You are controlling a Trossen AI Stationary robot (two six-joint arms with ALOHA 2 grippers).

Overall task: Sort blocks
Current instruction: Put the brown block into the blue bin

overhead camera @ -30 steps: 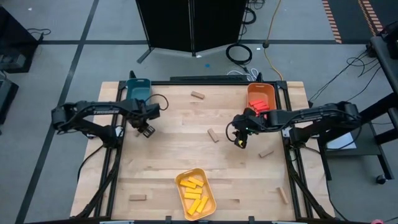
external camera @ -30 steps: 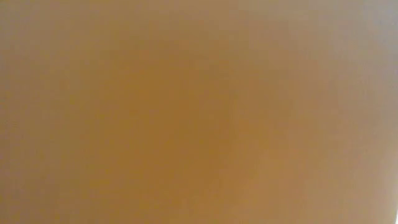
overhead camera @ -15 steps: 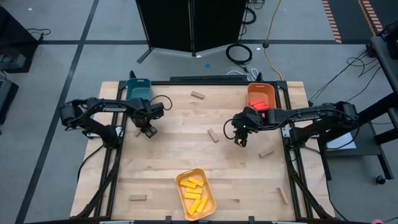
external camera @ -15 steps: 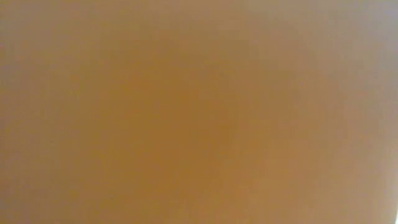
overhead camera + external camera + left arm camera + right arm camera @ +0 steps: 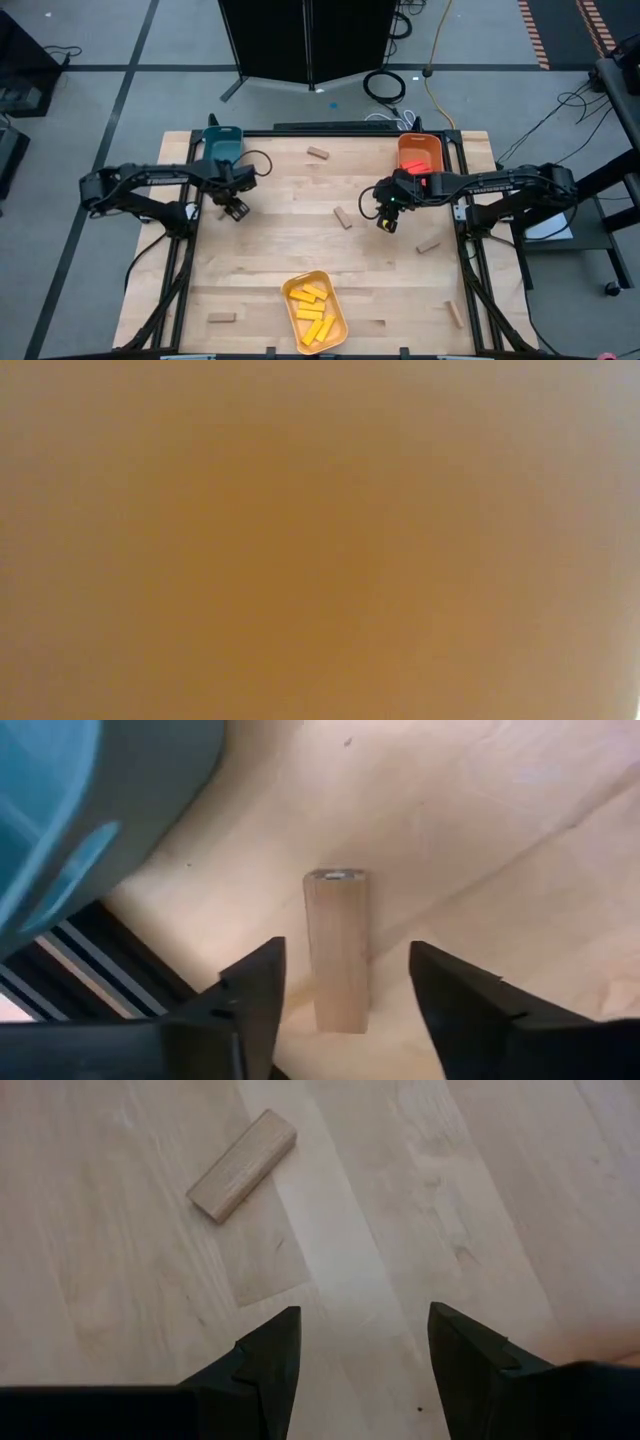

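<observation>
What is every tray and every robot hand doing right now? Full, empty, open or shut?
Yellow tray: holds yellow blocks.
Orange tray: holds red blocks.
Teal tray: no block visible inside it.
Left gripper: open, fingers either side of a tan block lying on the table.
Right gripper: open, holding nothing, over bare table.
Other tan blocks: lying loose on the table, unsorted.

one block [image 5: 337, 950] lies on the desk [image 5: 480, 840] between my left claw [image 5: 345, 995] fingers; another block [image 5: 242, 1165] lies ahead of my right claw [image 5: 365, 1355].
</observation>
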